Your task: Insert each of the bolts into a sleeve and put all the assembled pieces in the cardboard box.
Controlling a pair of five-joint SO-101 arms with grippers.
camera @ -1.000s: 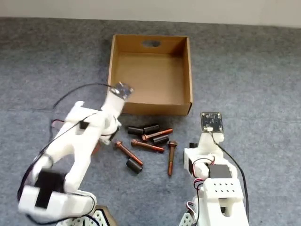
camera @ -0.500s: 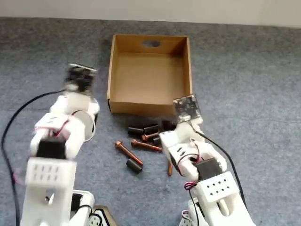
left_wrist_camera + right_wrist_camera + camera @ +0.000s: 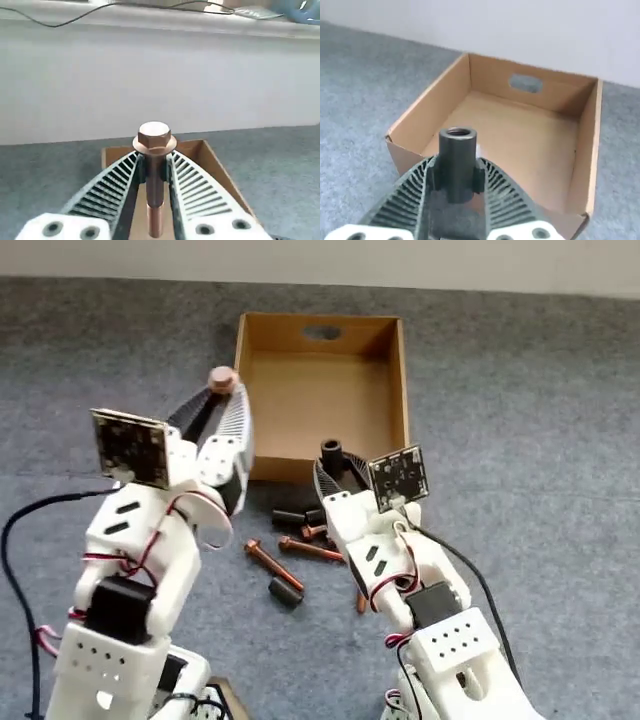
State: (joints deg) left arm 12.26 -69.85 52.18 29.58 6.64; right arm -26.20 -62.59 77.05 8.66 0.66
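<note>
Lying nearest the arms' bases, loose bolts (image 3: 272, 564) and loose sleeves (image 3: 285, 592) are scattered on the grey desk (image 3: 560, 440) between the two arms. Farther out, the left tool (image 3: 154, 162) is clamped on a copper bolt (image 3: 154, 141), which is held upright across the fingertips, its head up and its shank hanging down. The right tool (image 3: 456, 172) is closed around a black sleeve (image 3: 457, 150), whose open bore points up. In the high view the bolt is seen to the left of the sleeve, well apart from it, and both long axes are about upright. Since the shank points down and the bore up, no turn of the bolt is probably called for before shank can be met with bore. Beyond both tools the box stands open-topped, its near wall just behind the sleeve, and grey desk is spread wide on either side.
</note>
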